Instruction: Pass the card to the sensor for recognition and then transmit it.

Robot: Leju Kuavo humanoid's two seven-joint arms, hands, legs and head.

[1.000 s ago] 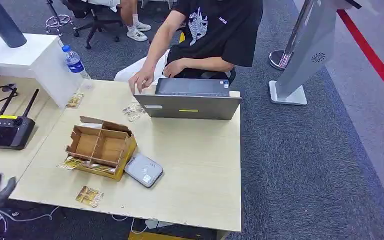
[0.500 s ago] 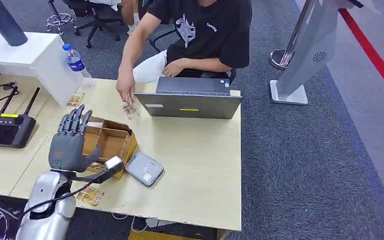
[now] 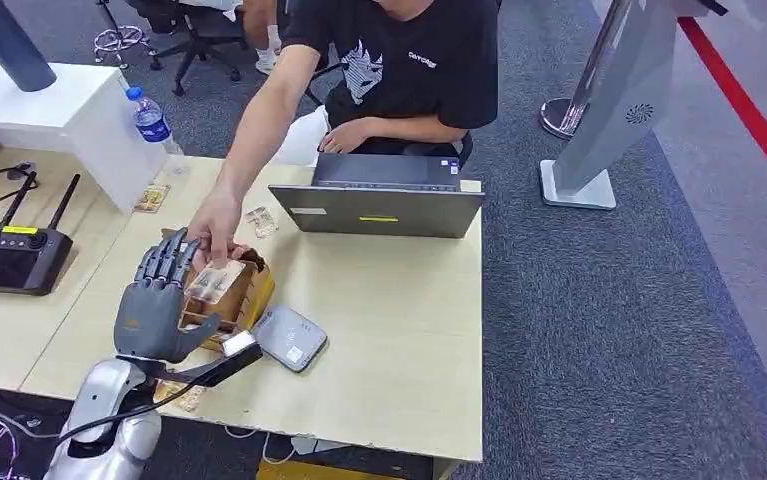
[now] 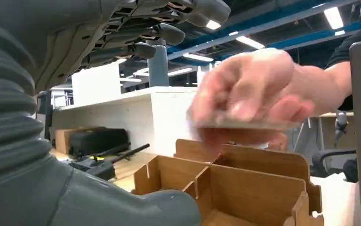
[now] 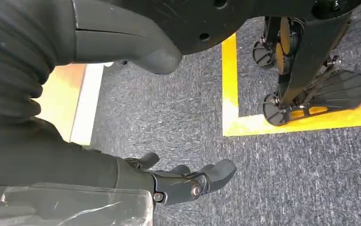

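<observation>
Person's hand [image 3: 214, 222] holds card [image 3: 215, 281] over cardboard box [image 3: 249, 290], beside my left hand [image 3: 154, 300], fingers spread, empty. Card looks thin, stiff, slick, so I'd pinch an edge. Right hand [image 5: 188, 181] hangs open, empty.

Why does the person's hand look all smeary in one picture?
In the left wrist view the person's hand is blurred, close to the camera above the sharp cardboard box; in the head view that hand looks fairly crisp, holding a card.
</observation>
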